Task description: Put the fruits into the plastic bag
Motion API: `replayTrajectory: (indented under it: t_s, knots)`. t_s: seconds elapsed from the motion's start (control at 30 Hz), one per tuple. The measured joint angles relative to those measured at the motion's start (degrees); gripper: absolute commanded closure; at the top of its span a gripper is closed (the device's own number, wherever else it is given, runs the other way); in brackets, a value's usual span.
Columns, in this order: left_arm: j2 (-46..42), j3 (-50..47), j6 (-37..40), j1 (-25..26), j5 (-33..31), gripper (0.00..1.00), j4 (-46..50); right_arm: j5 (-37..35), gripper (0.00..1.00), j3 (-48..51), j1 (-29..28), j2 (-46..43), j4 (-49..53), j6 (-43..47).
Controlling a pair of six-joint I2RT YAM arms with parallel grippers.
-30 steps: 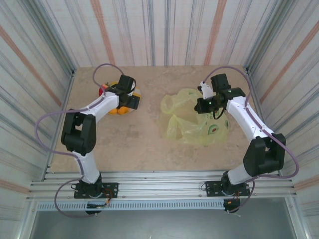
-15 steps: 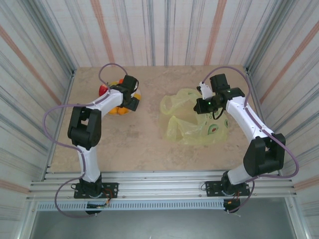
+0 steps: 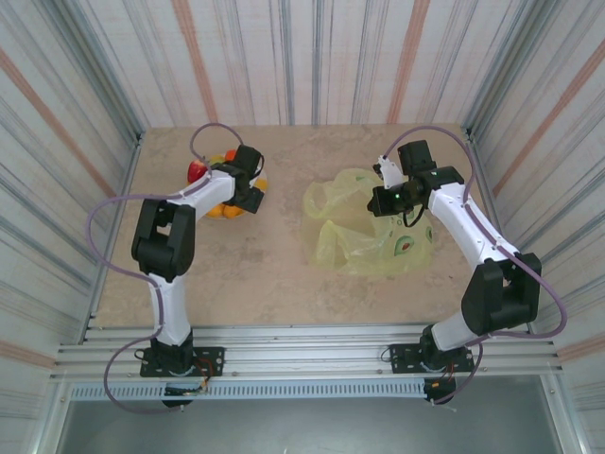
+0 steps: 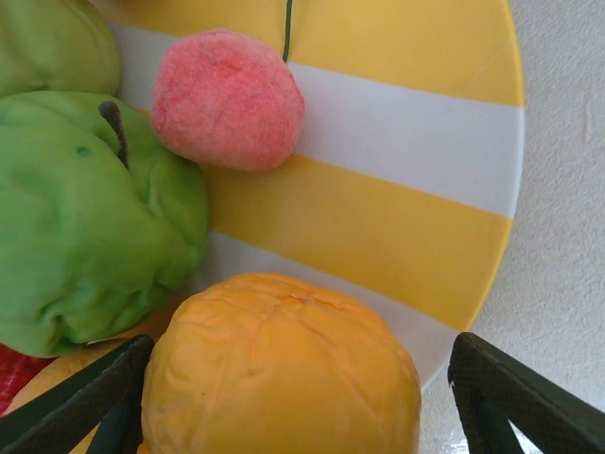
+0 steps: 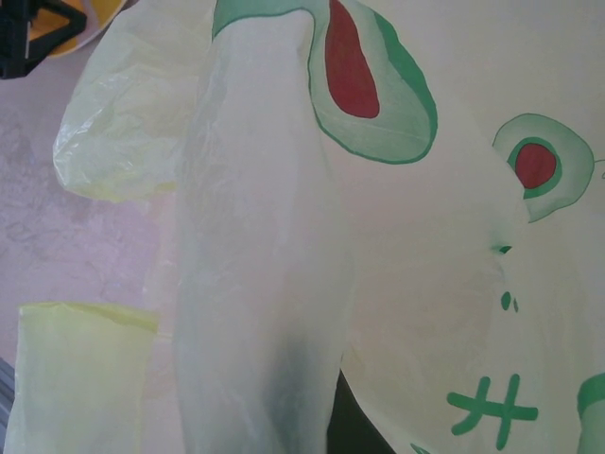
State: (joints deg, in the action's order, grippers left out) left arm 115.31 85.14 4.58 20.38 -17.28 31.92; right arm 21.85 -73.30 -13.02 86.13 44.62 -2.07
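Straddling the orange fruit (image 4: 284, 374) at bottom centre with left gripper (image 4: 302, 345) fingers (image 4: 515, 402) spread wide, green pear-like piece (image 4: 85, 208) and pink fruit (image 4: 227, 99) close at upper left on striped plate (image 4: 397, 218). Pinching the plastic bag (image 3: 364, 244), centre right, with right gripper (image 3: 382, 200) closed tight.

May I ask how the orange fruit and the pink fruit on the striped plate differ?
The orange fruit has creased skin; the pink fruit looks fuzzy. The orange fruit looks bigger than the pink fruit, though nearer the camera. The orange fruit sits between the open fingers of the left gripper; the pink fruit lies beyond, beside the green fruit. Both rest on the plate.
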Motion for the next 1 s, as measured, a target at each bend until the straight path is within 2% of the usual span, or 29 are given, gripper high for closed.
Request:
replayTrajectory:
  t_s: [0.13, 0.47, 0.63, 0.77, 0.9, 1.0]
  knots:
    - [0.63, 0.02, 0.13, 0.00, -0.46, 0.22, 0.00, 0.00, 1.00, 0.00, -0.17, 0.17, 0.00, 0.00]
    - [0.37, -0.11, -0.15, 0.00, -0.63, 0.41, -0.44, 0.00, 1.00, 0.00, -0.26, 0.63, 0.00, 0.00]
    - [-4.63, -3.54, -1.66, 0.20, 1.62, 0.46, -1.44, 0.02, 1.00, 0.00, -0.26, 0.66, 0.00, -0.02]
    - [-14.75, -10.69, -4.33, 2.32, 5.97, 0.47, -4.42, 0.48, 1.00, 0.00, -0.11, 0.66, -0.02, -0.04]
    - [-27.71, -20.55, -9.27, 6.82, 15.65, 0.48, -11.74, 2.73, 1.00, 0.02, 0.83, 0.66, -0.13, -0.44]
    - [-31.74, -25.09, -12.92, 10.01, 22.53, 0.50, -17.05, 5.09, 1.00, 0.02, 1.88, 0.66, -0.87, -0.79]
